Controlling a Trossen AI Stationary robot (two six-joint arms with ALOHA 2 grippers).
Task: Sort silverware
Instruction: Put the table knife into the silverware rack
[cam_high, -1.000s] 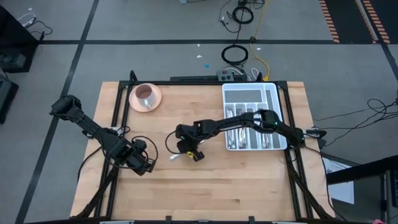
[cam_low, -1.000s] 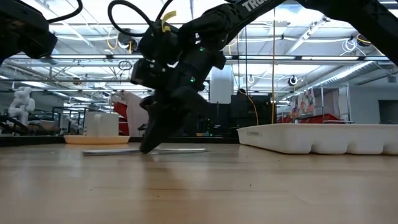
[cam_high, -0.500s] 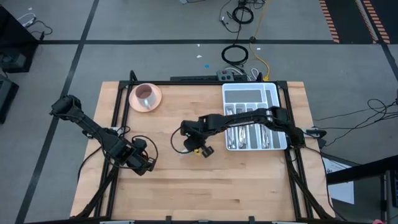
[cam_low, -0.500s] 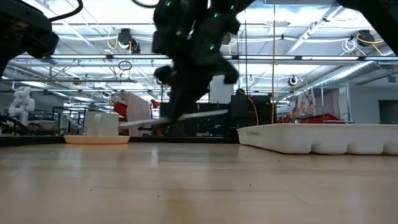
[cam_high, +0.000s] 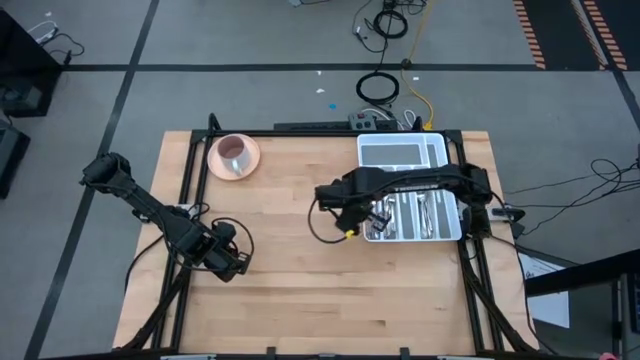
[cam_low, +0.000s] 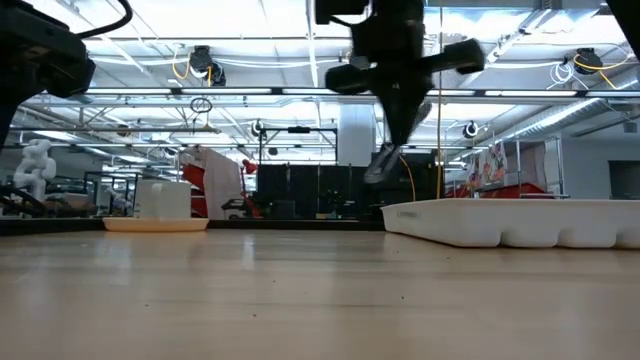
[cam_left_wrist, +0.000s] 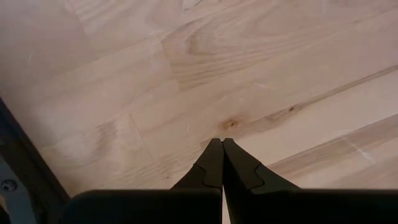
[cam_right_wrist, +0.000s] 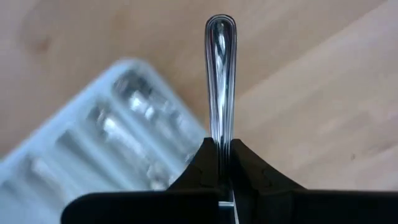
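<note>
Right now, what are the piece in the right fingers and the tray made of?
Silverware handle: looks like polished metal, mirror-bright with ridged edges. Tray: likely matte white plastic, with moulded rounded compartment walls. Neither is certain from looks alone.

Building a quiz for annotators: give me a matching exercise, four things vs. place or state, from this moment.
Things:
1. right gripper
2. left gripper
3. white compartmented plastic tray
4. pink saucer with cup

Place or state:
A. far left corner of the wooden table
B. shut, empty, over bare wood at the table's left
C. far right part of the table, holding silverware
D. shut on a slim shiny metal utensil handle, by the tray's left edge

Pairs: 1-D, 2-B, 3-C, 4-A
</note>
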